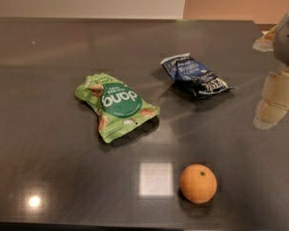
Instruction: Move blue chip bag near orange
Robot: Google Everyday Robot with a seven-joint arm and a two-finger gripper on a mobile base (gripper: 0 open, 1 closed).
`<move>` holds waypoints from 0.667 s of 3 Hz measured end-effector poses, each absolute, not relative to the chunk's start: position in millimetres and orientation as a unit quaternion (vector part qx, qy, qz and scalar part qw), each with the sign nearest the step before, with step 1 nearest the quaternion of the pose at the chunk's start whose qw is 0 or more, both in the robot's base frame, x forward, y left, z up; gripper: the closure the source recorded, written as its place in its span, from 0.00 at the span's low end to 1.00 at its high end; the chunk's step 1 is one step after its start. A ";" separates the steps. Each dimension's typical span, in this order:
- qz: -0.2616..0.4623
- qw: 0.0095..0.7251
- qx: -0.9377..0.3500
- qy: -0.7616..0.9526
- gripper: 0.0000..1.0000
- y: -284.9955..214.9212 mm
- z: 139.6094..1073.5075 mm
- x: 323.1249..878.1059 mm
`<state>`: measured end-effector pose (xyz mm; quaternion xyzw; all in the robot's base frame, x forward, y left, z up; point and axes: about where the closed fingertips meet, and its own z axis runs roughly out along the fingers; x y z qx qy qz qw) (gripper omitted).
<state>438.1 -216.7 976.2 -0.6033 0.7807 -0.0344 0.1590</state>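
Observation:
The blue chip bag [195, 76] lies flat on the dark table, right of centre, with white lettering and a black end toward the right. The orange [198, 183] sits near the front edge, well in front of the bag, with its stem dot up. The gripper [275, 100] hangs at the right edge of the view, to the right of the bag and apart from it, with pale cream fingers [271, 105] pointing down. It holds nothing that I can see.
A bright green "dang" snack bag [116, 105] lies left of the blue bag. The dark glossy table [48, 143] shows light reflections near the front. A pale wall stands beyond the table's far edge.

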 end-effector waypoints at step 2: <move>-0.027 0.164 -0.598 0.784 0.00 -214.1 974.2 446.8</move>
